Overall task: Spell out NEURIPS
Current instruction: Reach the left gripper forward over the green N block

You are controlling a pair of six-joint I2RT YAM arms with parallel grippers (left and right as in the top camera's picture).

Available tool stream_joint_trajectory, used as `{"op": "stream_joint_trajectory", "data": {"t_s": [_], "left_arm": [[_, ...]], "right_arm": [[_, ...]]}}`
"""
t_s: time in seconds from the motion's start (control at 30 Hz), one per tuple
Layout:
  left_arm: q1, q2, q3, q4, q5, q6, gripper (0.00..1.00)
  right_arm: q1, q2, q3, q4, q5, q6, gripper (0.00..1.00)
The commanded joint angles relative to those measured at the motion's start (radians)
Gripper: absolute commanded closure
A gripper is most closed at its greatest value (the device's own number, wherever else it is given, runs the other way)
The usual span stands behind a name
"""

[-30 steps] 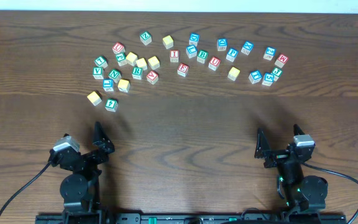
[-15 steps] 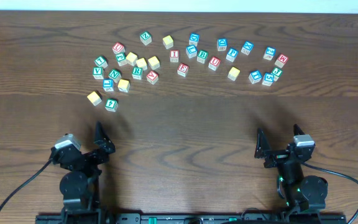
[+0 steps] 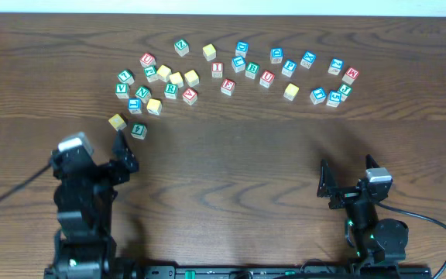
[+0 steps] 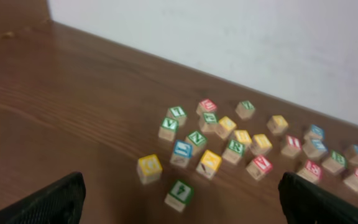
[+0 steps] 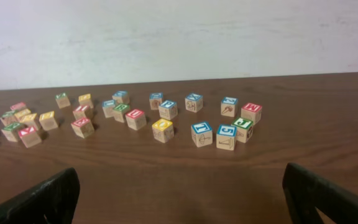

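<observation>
My left gripper (image 3: 119, 147), jaws wide and empty, faces the yellow cube (image 3: 116, 121). The N cube (image 3: 142, 93), if read rightly, lies just beyond it. My right gripper (image 3: 345, 183), likewise unclenched, sits farther.

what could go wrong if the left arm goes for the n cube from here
1. The open left gripper is high up, short of the yellow cube and a green-topped cube; going forward may knock them.
2. The N cube is hemmed in by neighbours, so the fingers could shove those aside.
</observation>
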Motion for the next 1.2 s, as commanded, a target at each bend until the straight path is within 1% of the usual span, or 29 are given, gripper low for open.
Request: {"op": "stream_joint_trajectory", "data": {"t_s": [0.0, 0.53, 0.57, 0.63, 0.7, 0.87, 0.93, 1.0, 1.07, 1.17], "left_arm": [[-0.006, 0.105, 0.130, -0.050, 0.071, 0.044, 0.02], [-0.006, 0.546, 0.724, -0.592, 0.077, 0.055, 0.02], [-0.006, 0.570, 0.758, -0.623, 0.089, 0.065, 0.02], [-0.006, 0.626, 0.836, -0.692, 0.156, 0.125, 0.03], [-0.006, 0.684, 0.922, -0.785, 0.203, 0.163, 0.02], [-0.006, 0.842, 1.159, -1.044, 0.206, 0.164, 0.02], [-0.006, 0.895, 1.236, -1.117, 0.206, 0.163, 0.02], [-0.006, 0.922, 1.273, -1.134, 0.225, 0.162, 0.02], [-0.006, 0.929, 1.276, -1.116, 0.258, 0.162, 0.02], [-0.006, 0.929, 1.276, -1.100, 0.258, 0.163, 0.02]], "right_arm": [[0.003, 0.000, -0.001, -0.003, 0.008, -0.010, 0.01], [0.003, 0.000, -0.001, -0.003, 0.008, -0.010, 0.01], [0.003, 0.000, -0.001, -0.003, 0.008, -0.010, 0.01], [0.003, 0.000, -0.001, -0.003, 0.008, -0.010, 0.01], [0.003, 0.000, -0.001, -0.003, 0.008, -0.010, 0.01], [0.003, 0.000, -0.001, -0.003, 0.008, -0.010, 0.01], [0.003, 0.000, -0.001, -0.003, 0.008, -0.010, 0.01], [0.003, 0.000, -0.001, -0.003, 0.008, -0.010, 0.01], [0.003, 0.000, -0.001, -0.003, 0.008, -0.010, 0.01], [0.003, 0.000, -0.001, -0.003, 0.008, -0.010, 0.01]]}}
